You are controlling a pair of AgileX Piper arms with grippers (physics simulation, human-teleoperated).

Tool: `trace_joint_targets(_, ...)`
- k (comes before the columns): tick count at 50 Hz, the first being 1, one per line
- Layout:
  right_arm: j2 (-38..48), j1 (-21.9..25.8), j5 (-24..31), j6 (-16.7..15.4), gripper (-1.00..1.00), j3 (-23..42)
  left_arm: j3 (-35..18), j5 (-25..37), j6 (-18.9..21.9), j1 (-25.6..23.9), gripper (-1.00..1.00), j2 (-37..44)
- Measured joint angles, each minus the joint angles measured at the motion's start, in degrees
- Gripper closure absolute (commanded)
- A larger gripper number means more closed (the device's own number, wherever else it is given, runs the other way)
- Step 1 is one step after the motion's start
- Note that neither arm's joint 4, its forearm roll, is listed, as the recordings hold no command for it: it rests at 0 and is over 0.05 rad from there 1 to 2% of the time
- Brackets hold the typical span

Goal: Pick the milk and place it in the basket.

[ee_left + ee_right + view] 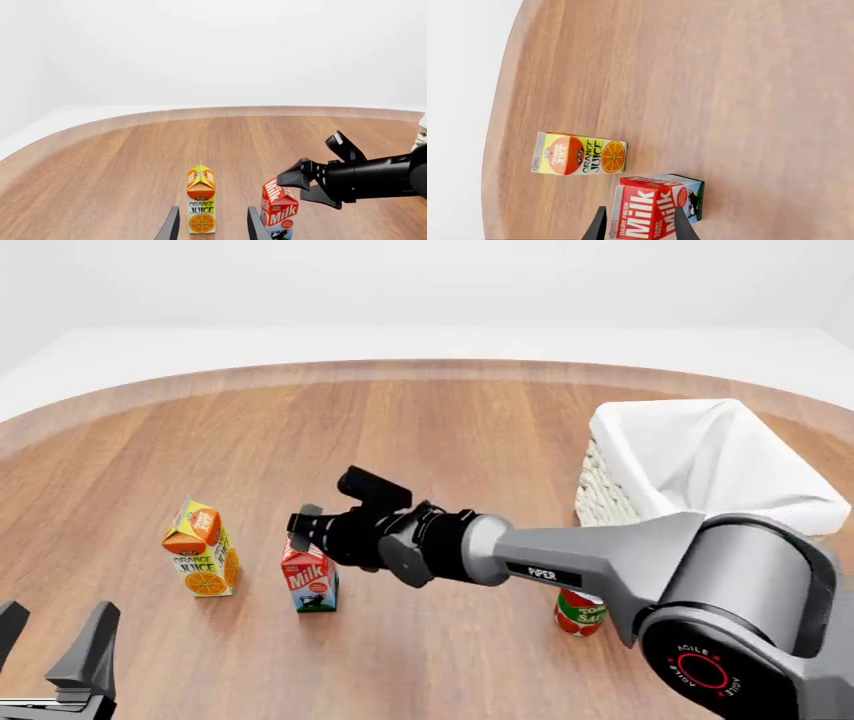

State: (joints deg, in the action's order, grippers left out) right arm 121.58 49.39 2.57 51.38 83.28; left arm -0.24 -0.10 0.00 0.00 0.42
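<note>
The milk [310,585] stands upright on the wooden table, red top with white lettering; it also shows in the right wrist view as milk [654,207] and in the left wrist view as milk [280,210]. My right gripper [334,512] hangs open just above the carton's top, its fingers [596,226] straddling the red top without closing on it. The white wicker basket [607,490] with cloth lining stands at the far right. My left gripper [51,640] is open and holds nothing, low at the near left, short of the cartons.
An orange juice carton [200,552] stands upright just left of the milk. A small red can [581,612] sits near the basket, partly hidden behind my right arm. The table's curved far edge [400,368] runs along the back.
</note>
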Motion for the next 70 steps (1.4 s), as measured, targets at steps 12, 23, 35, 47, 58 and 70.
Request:
trace_joint_targets(12, 1.22, 0.89, -0.88, 0.86, -1.00, 0.14, 0.00, 0.00, 0.00, 0.00, -1.00, 0.00)
trace_joint_targets(23, 2.30, 1.40, -1.33, 1.43, -1.00, 0.54, 0.00, 0.00, 0.00, 0.00, -1.00, 0.00)
trace_joint_targets(35, 2.62, 1.82, -2.14, 2.12, -1.00, 0.65, 0.00, 0.00, 0.00, 0.00, -1.00, 0.00)
trace_joint_targets(47, 2.41, 1.94, -3.55, 2.48, 1.00, -0.22, 0.00, 0.00, 0.00, 0.00, -1.00, 0.00)
trace_joint_targets(58, 1.82, 1.79, -3.74, 0.89, 1.00, -0.99, 0.00, 0.00, 0.00, 0.00, -1.00, 0.00)
trace_joint_targets(70, -0.93, 1.25, -2.20, -3.98, 1.00, -1.36, 0.00, 0.00, 0.00, 0.00, -1.00, 0.00)
